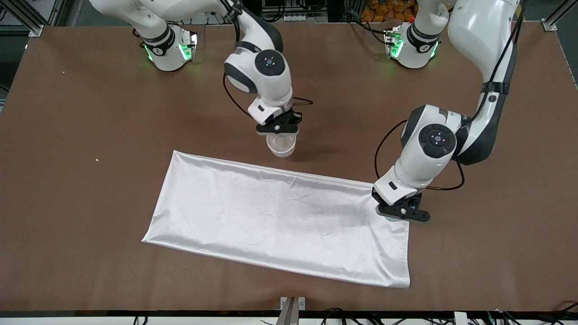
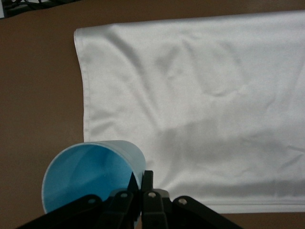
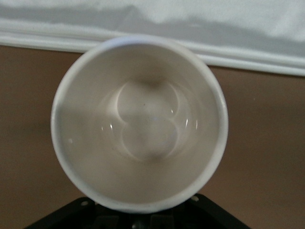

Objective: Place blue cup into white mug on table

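**Two arms, two cups, one satin sheet**

The left gripper (image 1: 403,212) hangs over the corner of a glossy, creased white cloth (image 1: 280,216), fingers pinched on the rim of the smooth, round blue cup (image 2: 90,174). Farther up the matte brown table (image 1: 90,135), the right gripper (image 1: 278,128) clasps the glazed cylindrical white mug (image 1: 281,145) beneath it, just off the cloth's edge.

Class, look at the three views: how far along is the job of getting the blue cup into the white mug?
Done: both things look gripped. The left gripper, over the white cloth's corner, grips the blue cup by its rim. The right gripper is at the white mug, above the table just past the cloth's edge.
In hand: nothing joined; the mug is empty.
Left: bring the cup over the mug and put it in.
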Tool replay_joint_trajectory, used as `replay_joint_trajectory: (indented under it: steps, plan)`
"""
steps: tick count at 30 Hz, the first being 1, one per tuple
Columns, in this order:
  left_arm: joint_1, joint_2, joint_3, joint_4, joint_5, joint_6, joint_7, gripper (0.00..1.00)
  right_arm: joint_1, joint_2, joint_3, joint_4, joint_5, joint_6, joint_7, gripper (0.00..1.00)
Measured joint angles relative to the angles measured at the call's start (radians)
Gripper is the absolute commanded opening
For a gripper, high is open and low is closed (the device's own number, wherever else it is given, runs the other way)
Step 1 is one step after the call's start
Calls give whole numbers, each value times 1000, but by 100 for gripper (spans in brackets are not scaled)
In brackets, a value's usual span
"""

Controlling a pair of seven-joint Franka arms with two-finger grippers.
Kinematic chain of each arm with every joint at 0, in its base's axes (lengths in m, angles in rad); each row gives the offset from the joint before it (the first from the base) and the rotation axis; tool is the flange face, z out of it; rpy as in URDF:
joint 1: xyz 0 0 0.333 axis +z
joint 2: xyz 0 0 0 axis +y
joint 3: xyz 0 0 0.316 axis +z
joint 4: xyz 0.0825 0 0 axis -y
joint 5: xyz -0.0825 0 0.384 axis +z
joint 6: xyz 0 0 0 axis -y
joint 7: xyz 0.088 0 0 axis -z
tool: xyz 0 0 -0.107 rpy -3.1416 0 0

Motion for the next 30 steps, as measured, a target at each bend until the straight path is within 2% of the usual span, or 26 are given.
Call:
replay_joint_trajectory:
  steps: [14,22,30]
  plan:
    - [-12,-141,-6,-154,0,-2,-55,0,61,2,36,-75,-83,6,181,0]
    - [-18,-200,-10,-207,0,-13,-64,0,130,32,37,-96,-195,56,363,0]
    - [-21,-233,-11,-219,0,-44,-67,0,139,96,35,-90,-318,122,490,0]
